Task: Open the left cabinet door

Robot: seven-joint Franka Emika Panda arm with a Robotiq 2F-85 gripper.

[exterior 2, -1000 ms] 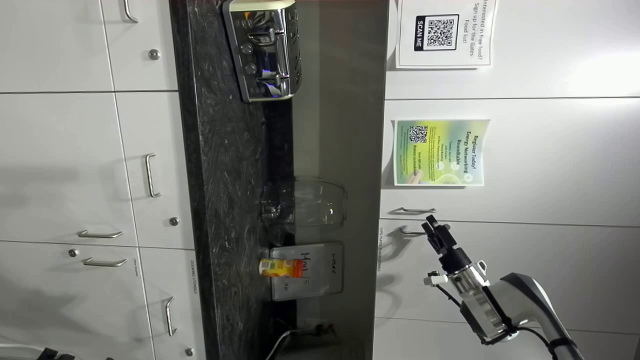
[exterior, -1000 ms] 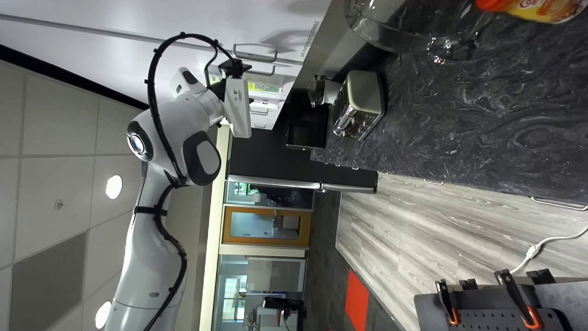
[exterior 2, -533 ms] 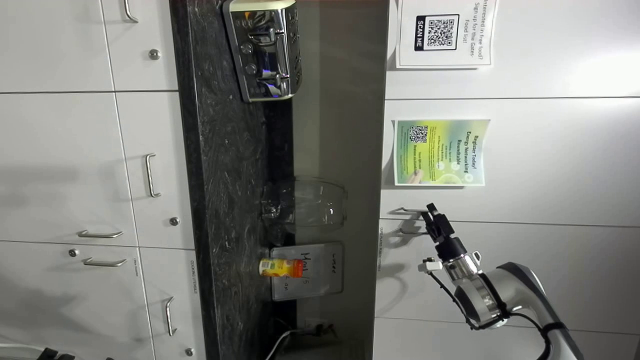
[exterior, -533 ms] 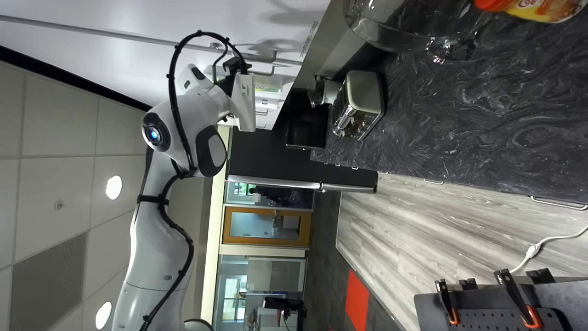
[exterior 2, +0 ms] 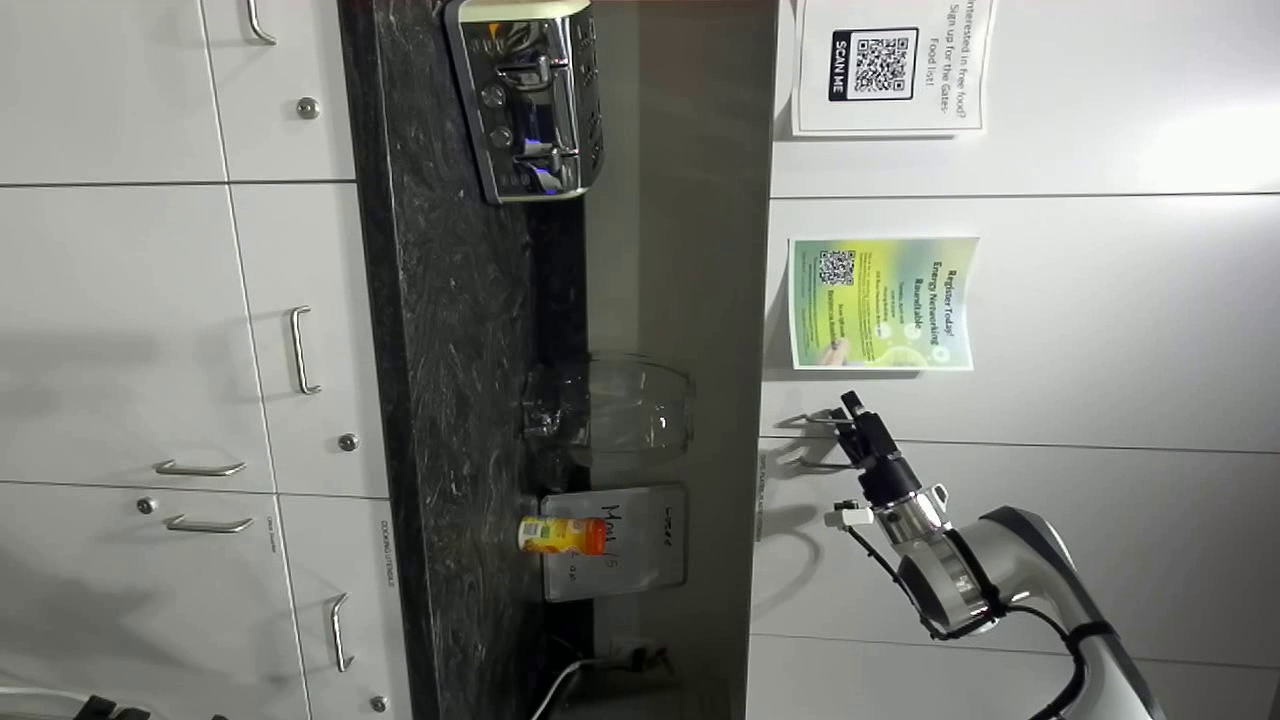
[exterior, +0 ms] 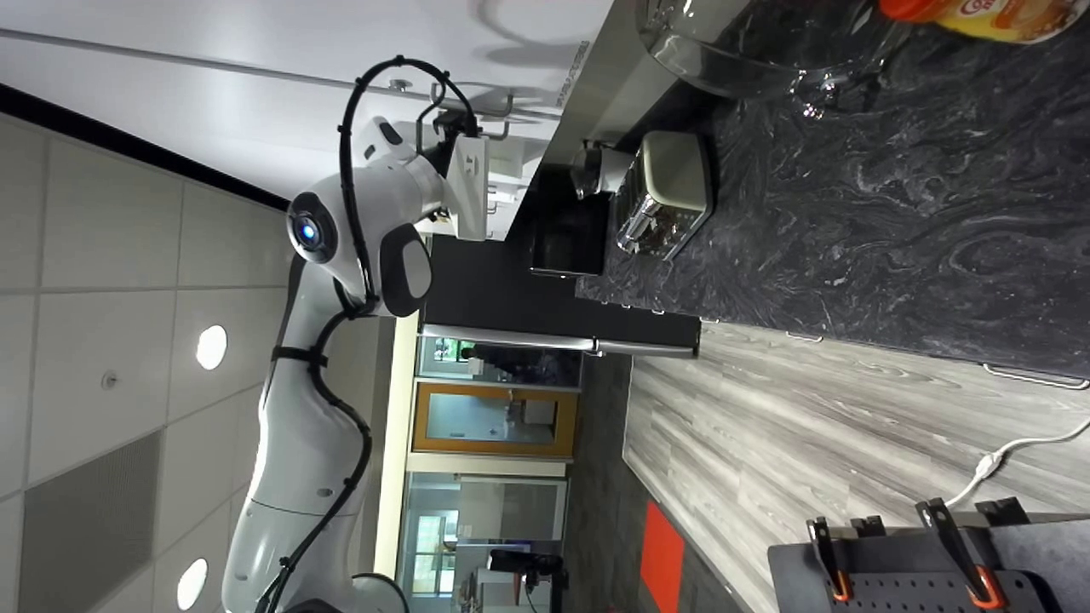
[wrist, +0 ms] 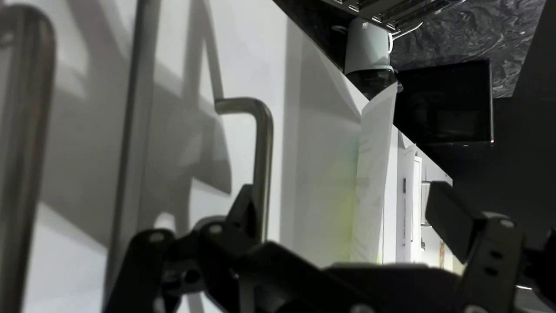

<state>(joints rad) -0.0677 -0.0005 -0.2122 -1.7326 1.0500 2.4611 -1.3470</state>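
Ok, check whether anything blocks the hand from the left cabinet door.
Nothing visible: in the wrist view, one finger of the open hand is beside the handle of the left cabinet door, contact unclear. The neighbouring handle sits off to one side.

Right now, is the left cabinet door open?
Shut: in an exterior view, the left cabinet door meets the adjacent door at a thin seam.

In an exterior view we look along the table point(exterior: 851, 213), in an exterior view squarely at the cabinets point(exterior 2: 130, 330) — both share the toaster point(exterior: 668, 191) — wrist view close behind the fingers point(wrist: 454, 217).
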